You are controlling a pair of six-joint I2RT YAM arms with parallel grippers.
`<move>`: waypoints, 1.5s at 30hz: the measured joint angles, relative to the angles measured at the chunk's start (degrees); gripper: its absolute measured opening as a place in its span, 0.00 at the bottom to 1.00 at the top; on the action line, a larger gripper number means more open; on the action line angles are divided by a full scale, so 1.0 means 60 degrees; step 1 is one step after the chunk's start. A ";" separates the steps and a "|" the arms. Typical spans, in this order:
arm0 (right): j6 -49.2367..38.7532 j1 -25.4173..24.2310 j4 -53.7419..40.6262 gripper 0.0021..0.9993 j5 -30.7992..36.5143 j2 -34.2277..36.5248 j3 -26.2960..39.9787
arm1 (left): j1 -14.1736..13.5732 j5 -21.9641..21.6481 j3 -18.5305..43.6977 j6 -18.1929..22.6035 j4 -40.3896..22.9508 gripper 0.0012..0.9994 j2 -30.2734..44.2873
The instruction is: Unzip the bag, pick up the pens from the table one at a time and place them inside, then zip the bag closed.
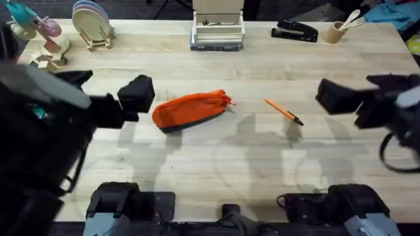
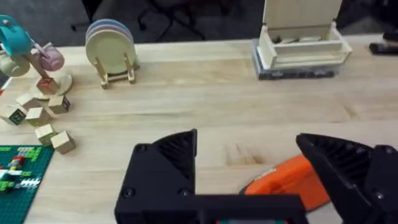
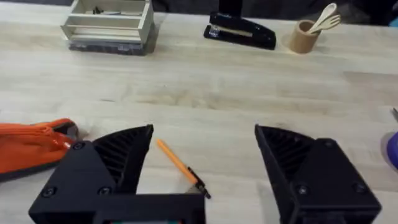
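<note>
The orange bag (image 1: pixel 190 109) lies on the table (image 1: pixel 216 157) left of centre, zipper pull toward the right; its end shows between the left fingers (image 2: pixel 283 182) and at the edge of the right wrist view (image 3: pixel 31 146). One orange pen (image 1: pixel 283 111) with a dark tip lies to the bag's right, also seen between the right fingers (image 3: pixel 181 168). My left gripper (image 1: pixel 136 94) hovers open just left of the bag (image 2: pixel 249 168). My right gripper (image 1: pixel 336 97) hangs open to the right of the pen (image 3: pixel 205 162). Neither holds anything.
Along the far edge stand a plate rack (image 1: pixel 92 25), a wooden tray box (image 1: pixel 217 29), a black stapler (image 1: pixel 295 31) and a cup of wooden utensils (image 1: pixel 338 29). Toy blocks (image 2: pixel 37 115) and a green baseplate (image 2: pixel 18 177) sit at the far left.
</note>
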 joint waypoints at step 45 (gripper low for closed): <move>-0.0004 0.0000 -0.2492 1.00 -0.0033 0.4331 0.4197 | 0.1790 0.2765 0.2844 0.9789 -0.4896 0.99 0.3765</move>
